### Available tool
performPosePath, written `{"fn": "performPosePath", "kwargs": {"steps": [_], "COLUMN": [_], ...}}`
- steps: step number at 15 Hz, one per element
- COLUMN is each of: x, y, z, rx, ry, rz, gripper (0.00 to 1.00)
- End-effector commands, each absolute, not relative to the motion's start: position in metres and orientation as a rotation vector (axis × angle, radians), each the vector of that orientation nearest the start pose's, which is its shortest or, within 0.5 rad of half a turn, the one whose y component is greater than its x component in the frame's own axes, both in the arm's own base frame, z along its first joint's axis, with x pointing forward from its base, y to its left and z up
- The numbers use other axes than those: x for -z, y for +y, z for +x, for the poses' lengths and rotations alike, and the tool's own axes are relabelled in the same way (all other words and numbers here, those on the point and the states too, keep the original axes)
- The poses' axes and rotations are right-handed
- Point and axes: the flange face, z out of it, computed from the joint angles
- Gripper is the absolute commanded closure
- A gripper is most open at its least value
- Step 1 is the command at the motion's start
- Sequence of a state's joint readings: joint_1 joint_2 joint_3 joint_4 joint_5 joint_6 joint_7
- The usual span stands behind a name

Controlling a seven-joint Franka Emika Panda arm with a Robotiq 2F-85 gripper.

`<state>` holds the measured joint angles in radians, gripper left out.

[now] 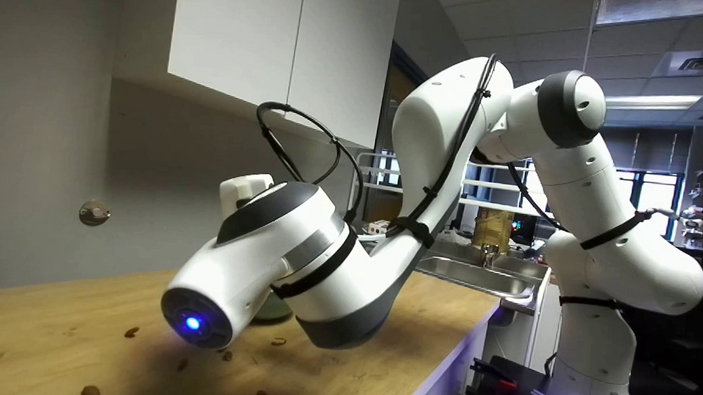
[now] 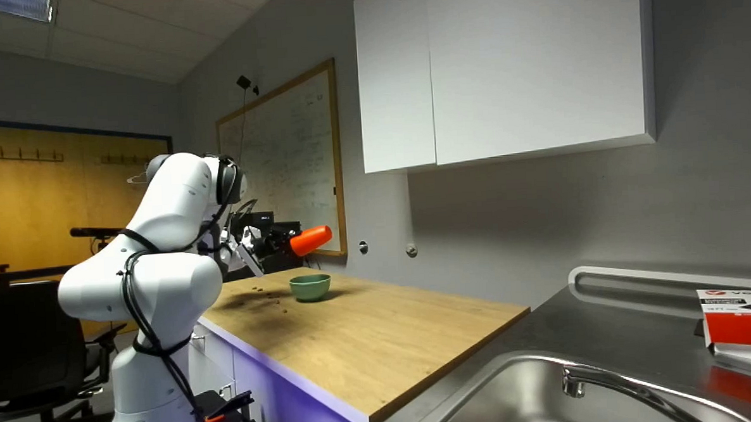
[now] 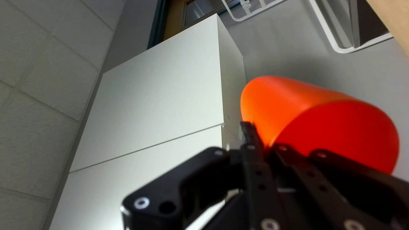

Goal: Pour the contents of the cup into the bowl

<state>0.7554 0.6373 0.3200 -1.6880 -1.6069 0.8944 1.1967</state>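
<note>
You've got the red-orange cup point(image 3: 278, 92) in your grip, and what a tilt on it! Your end effector point(image 3: 264, 138) is clenched on the cup's side at the rim, one finger outside and the other, it seems, tucked inside the mouth. The wrist view gives you that mouth gaping to the lower right, red inner surface in plain sight, narrower base off to the upper left.

Across to an exterior view, and there's your cup in the air, nearly on its side, base a touch higher than mouth. Below it, the mint-green bowl point(image 2: 310, 290) sits upright on the wooden desk point(image 2: 406, 330), a clear gap between the two. Is the mouth squarely over the bowl? You can't tell from these angles, and what's in the bowl is hidden too.

In an exterior view your arm point(image 1: 334, 282) fills the middle, blue light point(image 1: 192, 323) glowing at the wrist, the cup hidden behind it and just a slice of bowl peeking out. And look at the desk: small brown pieces point(image 1: 90, 392) scattered about in both exterior views, some near the bowl, others well apart from it!

Past the desk's end you have the steel sink point(image 2: 523, 388), a red-and-white box point(image 2: 745, 331) on the counter point(image 2: 627, 320) beside it, and up on the wall point(image 2: 708, 127), the white cabinet point(image 2: 502, 66), with a wood-framed whiteboard point(image 2: 291, 157) beyond the arm.
</note>
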Motion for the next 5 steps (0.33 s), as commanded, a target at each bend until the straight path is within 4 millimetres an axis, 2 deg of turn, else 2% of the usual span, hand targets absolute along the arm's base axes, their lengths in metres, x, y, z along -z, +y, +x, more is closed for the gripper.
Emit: {"fn": "performPosePath", "kwargs": {"steps": [1,5], "x": [-0.3299,-0.3296], "y": [0.4343,0.4344], "z": [0.4325,0.4301], "rx": [-0.867,-0.804], "ry": [0.0,-0.005], "rz": [1.336,1.368], "gripper": [0.99,0.99]}}
